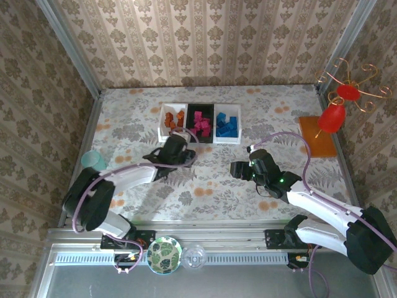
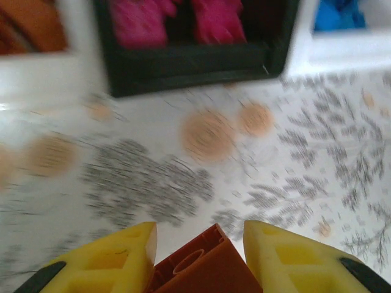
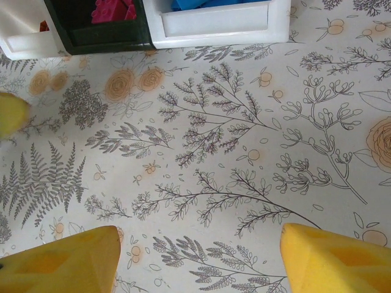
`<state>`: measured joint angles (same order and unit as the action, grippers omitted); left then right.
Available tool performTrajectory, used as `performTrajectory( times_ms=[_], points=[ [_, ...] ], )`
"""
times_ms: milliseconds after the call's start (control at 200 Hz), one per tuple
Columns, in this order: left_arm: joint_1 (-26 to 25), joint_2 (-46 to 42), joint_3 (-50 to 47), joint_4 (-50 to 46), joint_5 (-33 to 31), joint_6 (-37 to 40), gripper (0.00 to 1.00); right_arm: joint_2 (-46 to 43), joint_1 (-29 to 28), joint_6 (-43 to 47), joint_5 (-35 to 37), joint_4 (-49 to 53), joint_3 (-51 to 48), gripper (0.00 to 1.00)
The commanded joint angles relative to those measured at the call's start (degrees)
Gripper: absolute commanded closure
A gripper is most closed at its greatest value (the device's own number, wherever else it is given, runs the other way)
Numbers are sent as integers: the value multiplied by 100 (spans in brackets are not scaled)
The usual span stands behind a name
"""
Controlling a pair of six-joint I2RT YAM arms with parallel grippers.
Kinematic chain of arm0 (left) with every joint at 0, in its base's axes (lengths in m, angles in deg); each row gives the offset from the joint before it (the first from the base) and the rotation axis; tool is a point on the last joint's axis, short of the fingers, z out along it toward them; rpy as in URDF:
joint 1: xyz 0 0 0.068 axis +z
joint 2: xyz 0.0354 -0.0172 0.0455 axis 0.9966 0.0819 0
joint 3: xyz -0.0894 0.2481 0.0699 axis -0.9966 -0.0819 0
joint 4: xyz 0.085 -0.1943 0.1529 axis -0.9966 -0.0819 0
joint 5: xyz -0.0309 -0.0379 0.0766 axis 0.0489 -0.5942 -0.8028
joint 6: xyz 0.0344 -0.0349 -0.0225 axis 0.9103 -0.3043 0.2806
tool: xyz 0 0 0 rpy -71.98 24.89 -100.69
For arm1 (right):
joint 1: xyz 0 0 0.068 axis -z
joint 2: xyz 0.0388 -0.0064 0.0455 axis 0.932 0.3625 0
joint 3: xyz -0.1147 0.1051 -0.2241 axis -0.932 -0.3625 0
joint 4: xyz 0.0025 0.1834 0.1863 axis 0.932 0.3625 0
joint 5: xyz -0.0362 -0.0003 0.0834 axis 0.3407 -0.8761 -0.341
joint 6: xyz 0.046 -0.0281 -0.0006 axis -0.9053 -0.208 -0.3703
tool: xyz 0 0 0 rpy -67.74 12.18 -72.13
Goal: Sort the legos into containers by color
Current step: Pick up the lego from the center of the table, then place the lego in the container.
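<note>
A small orange-brown plastic lego brick [image 2: 204, 268] sits pinched between the yellow fingers [image 2: 116, 259] of the left gripper [image 2: 198, 231] — jaws narrowed onto it — over the floral-patterned tabletop [image 2: 183, 183], near the front of the row of three joined rectangular bins [image 3: 214, 24]. More orange-brown bricks [image 1: 175, 119] lie in the left white bin, magenta bricks [image 1: 200, 121] in the black middle one and blue bricks [image 1: 227, 123] in the right white one. The right gripper [image 3: 195, 259] hangs wide and empty — well apart from the bins.
</note>
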<state>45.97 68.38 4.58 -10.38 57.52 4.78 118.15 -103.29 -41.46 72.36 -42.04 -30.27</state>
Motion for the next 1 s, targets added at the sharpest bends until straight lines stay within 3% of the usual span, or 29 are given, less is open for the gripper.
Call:
performTrajectory(
  times_ms=[0, 145, 385, 590, 645, 750, 845, 945, 995],
  points=[
    [450, -532, -13, -219, 54, 26, 75, -64, -35, -60, 98, -55, -88, 29],
    [962, -639, 497, -328, -47, 291, 73, 4, -35, -58, 94, -84, -81, 29],
    [1621, 716, 1612, -303, 127, 423, 73, -78, -35, -70, 106, -26, -63, 29],
    [1705, 1702, 2595, -411, 219, 482, 69, -304, -26, -30, 198, 155, -13, 28],
    [1716, 1891, 2812, -394, 317, 479, 63, -341, -26, -25, 205, 182, -10, 28],
    [1718, 1987, 3080, -339, 360, 482, 34, -378, -26, -34, 225, 224, -7, 28],
    [1703, 1638, 2965, -117, 438, 486, 23, -432, -26, -36, 239, 263, -20, 27],
    [1667, 1103, 2744, -39, 461, 528, 2, -517, -26, -25, 285, 270, -31, 26],
    [1644, 766, 2520, 58, 514, 534, 0, -581, -26, -25, 356, 266, -30, 22]
  ],
)
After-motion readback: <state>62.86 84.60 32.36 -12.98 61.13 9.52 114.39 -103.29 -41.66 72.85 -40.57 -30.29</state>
